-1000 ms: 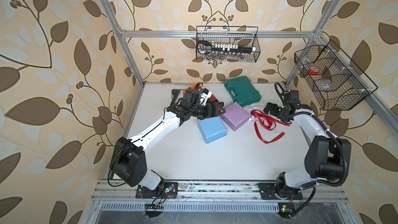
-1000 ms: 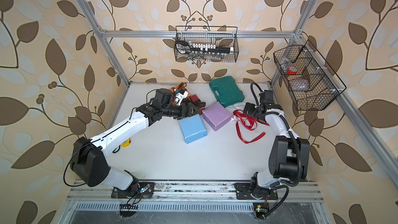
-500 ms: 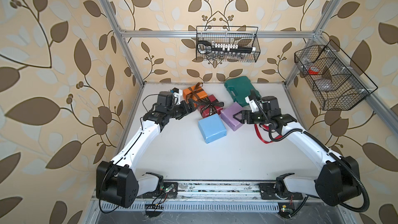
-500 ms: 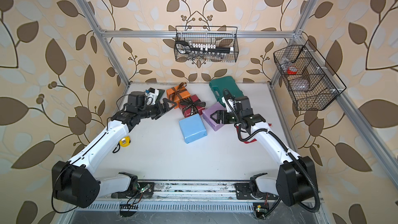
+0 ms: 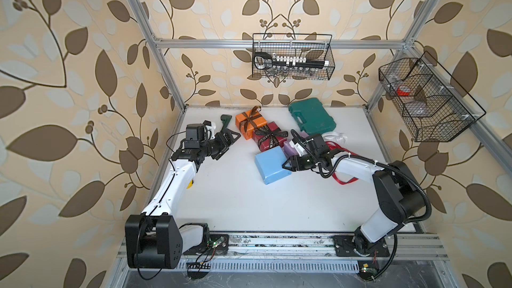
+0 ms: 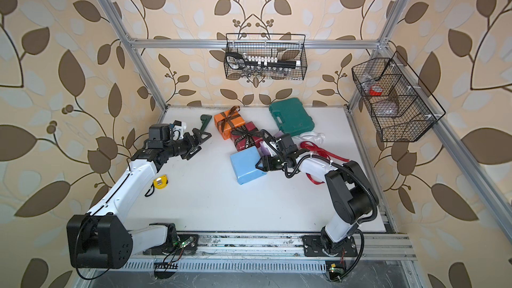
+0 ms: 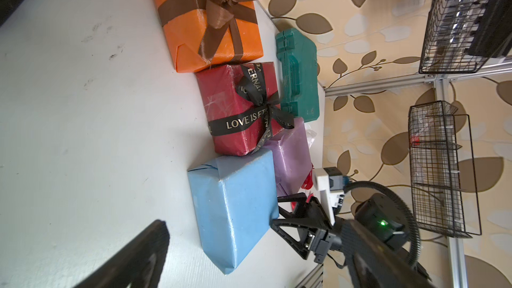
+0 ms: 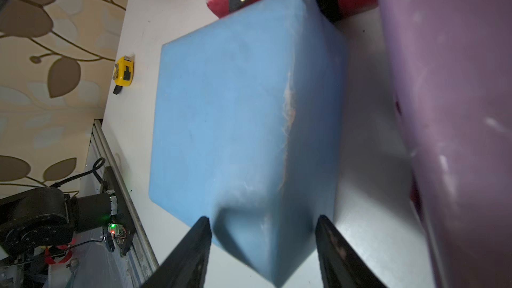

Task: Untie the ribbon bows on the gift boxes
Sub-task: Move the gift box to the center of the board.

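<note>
Right gripper (image 5: 286, 165): fingers half-closed astride blue box (image 5: 270, 169) corner, frame centre; grip unclear. Left gripper (image 5: 229, 145): wide open, empty. Tied bows (image 5: 270, 134): upper centre. Risk: squeeze dents wrapping, shoves box.

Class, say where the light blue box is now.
In a top view the light blue box lies mid-table, beside the dark red box, one corner between the fingers of the right pincer.
</note>
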Robot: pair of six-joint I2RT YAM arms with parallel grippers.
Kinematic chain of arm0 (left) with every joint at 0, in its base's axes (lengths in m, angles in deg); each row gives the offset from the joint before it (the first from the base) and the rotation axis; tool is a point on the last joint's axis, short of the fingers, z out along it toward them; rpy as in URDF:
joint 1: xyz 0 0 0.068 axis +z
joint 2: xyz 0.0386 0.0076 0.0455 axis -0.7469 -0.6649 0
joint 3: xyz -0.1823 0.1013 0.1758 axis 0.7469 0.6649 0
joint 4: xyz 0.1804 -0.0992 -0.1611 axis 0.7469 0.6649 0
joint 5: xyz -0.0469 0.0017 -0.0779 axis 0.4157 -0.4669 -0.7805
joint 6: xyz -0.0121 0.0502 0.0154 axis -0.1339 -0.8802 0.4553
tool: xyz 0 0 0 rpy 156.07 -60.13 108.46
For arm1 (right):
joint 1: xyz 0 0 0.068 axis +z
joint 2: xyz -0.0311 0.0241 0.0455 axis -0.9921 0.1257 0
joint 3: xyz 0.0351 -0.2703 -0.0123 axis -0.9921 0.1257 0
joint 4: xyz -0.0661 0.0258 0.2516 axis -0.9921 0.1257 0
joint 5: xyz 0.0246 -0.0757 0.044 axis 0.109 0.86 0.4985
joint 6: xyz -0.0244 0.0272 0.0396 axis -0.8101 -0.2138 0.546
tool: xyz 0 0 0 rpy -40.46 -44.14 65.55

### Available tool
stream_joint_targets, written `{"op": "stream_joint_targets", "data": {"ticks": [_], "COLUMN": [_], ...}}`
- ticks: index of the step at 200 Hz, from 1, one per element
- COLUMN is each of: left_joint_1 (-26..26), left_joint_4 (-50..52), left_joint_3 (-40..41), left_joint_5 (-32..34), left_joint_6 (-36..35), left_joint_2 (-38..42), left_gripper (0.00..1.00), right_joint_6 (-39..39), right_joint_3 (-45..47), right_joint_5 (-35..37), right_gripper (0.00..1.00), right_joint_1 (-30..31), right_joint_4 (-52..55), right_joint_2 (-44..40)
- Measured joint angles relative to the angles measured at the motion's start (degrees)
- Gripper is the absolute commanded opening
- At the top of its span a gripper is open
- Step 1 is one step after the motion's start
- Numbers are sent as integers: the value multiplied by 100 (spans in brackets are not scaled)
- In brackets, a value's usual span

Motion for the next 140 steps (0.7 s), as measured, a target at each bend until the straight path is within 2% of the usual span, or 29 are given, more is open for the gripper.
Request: {"op": "stream_joint_targets", "data": {"ticks": [28,102,140], "left_joint_1": [0,0,0], "left_joint_4": [-42,-140,-162], "left_joint_3": [-109,-116,-116], "left_joint_5": [-83,-214,-319], "left_joint_6": [39,184,243], "left_joint_2": [-2,-4,-4], "left_gripper": [99,99,99], "right_joint_6": [101,516,772], "right_joint_3": [-249,-1847,-2844], "right_joint_5": [-24,0,-144], "right_gripper": [51,50,50], "right_joint_1": [350,1650,1928], "right_joint_4": [-221,-520,-553], "right_joint_2": [243,1663,2374]}}
